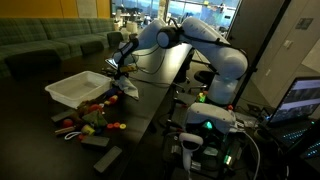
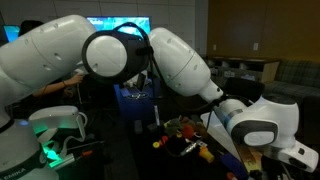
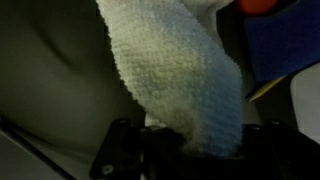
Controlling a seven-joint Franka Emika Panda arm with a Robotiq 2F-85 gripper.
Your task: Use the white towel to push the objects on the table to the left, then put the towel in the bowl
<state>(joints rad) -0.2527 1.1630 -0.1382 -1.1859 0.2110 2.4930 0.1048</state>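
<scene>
My gripper (image 3: 196, 152) is shut on the white towel (image 3: 178, 80), which fills the middle of the wrist view and runs away from the dark fingers (image 3: 122, 152). In an exterior view the gripper (image 1: 121, 72) hangs over the black table (image 1: 150, 95), with the towel (image 1: 129, 89) drooping below it just right of the bowl (image 1: 78, 88), a shallow white tray. The objects (image 1: 95, 117), red, orange and yellow toy pieces with dark blocks, lie in front of the bowl. They also show past the arm in an exterior view (image 2: 186, 137). An orange piece (image 3: 258, 5) peeks in at the wrist view's top edge.
A green sofa (image 1: 50, 45) stands behind the table. The robot's base and electronics with green lights (image 1: 207, 125) sit at the table's right, next to a laptop (image 1: 300, 100). The white arm (image 2: 120, 55) blocks most of an exterior view. Something blue (image 3: 285, 45) lies beside the towel.
</scene>
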